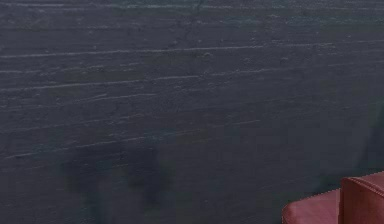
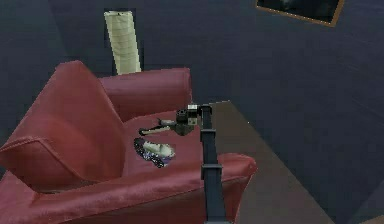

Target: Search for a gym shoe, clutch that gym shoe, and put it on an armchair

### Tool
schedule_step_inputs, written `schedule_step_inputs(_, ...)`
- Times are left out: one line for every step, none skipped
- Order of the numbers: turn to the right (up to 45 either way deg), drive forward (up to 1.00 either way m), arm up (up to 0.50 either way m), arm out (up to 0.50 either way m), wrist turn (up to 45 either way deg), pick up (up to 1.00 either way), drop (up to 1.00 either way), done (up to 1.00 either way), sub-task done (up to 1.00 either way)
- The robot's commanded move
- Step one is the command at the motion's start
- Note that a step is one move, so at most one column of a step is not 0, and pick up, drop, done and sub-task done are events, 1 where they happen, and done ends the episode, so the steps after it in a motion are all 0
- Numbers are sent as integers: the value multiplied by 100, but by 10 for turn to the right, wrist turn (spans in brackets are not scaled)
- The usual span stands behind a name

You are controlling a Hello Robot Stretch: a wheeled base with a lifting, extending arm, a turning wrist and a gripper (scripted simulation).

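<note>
Dark pincer (image 2: 152, 129) near pale shoe (image 2: 156, 152) on red armchair (image 2: 70, 110) seat; hold unclear.

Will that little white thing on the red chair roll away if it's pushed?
Probably not: the little white thing lies low on the armchair seat. It looks small, so likely light, and the soft seat may slow sliding.

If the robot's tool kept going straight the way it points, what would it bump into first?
Probably the red armchair's backrest: the tool points toward it. Depth is hard to judge, so that is a guess.
</note>
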Motion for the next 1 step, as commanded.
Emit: schedule_step_inputs(0,0,10,0,0,0,0,0,0)
